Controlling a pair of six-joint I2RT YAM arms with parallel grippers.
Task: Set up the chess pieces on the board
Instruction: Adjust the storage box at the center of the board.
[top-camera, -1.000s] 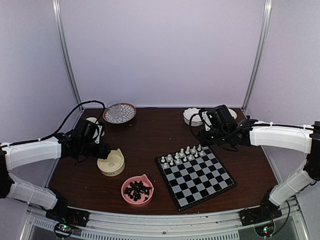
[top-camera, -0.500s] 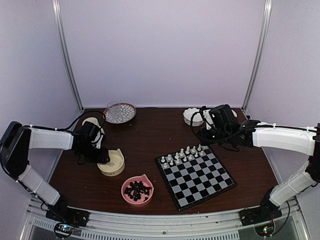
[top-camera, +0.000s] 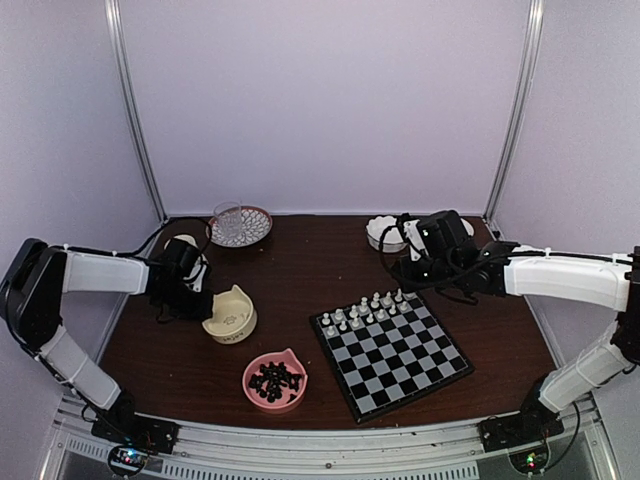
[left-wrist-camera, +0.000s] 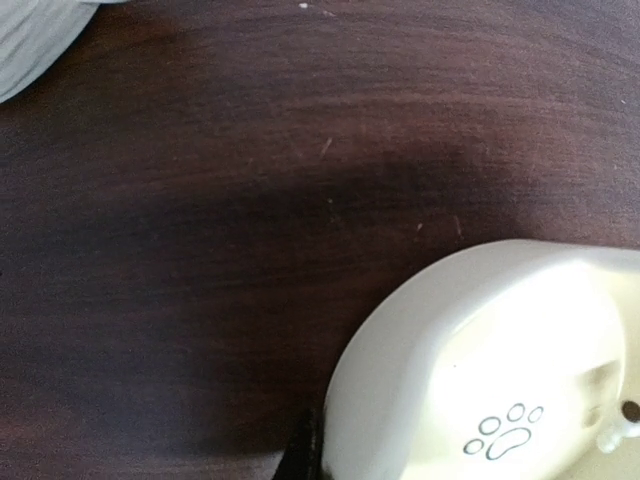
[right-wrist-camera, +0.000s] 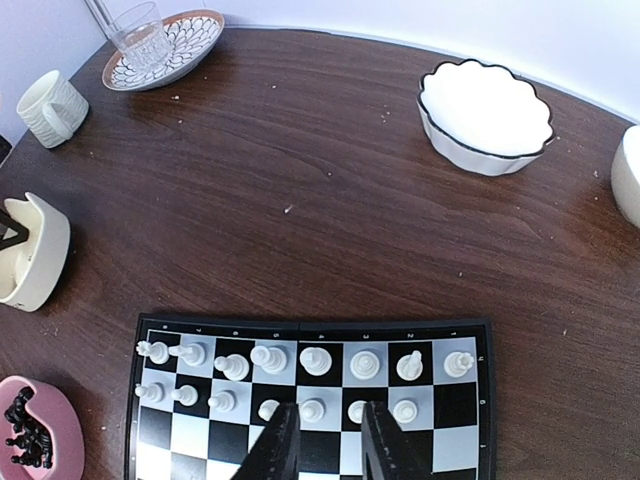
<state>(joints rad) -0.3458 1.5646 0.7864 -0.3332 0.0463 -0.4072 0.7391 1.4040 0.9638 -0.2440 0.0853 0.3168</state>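
Top external view: board (top-camera: 405, 360), one, square, black and pale checks inside a thin dark border, flat on the table (top-camera: 300, 260) right of centre. It is turned so that its edges run slantwise, and being square it has no long axis. The white chessmen (right-wrist-camera: 315, 358), fifteen counted from the right wrist, stand upright in two ranks along the far edge: eight behind, seven in front. The black chessmen (top-camera: 274, 380) lie heaped in one pink bowl (top-camera: 250, 378) and cannot be counted. The right gripper (right-wrist-camera: 328, 445) hangs over the board, fingers a narrow gap apart, holding nothing. The left gripper (top-camera: 203, 305) pinches the rim of one cream bowl (top-camera: 232, 318), which is tilted, left of the board. Also one scalloped bowl (right-wrist-camera: 485, 115), one mug (right-wrist-camera: 50, 105) and one glass (right-wrist-camera: 135, 30) on one plate (right-wrist-camera: 195, 35).
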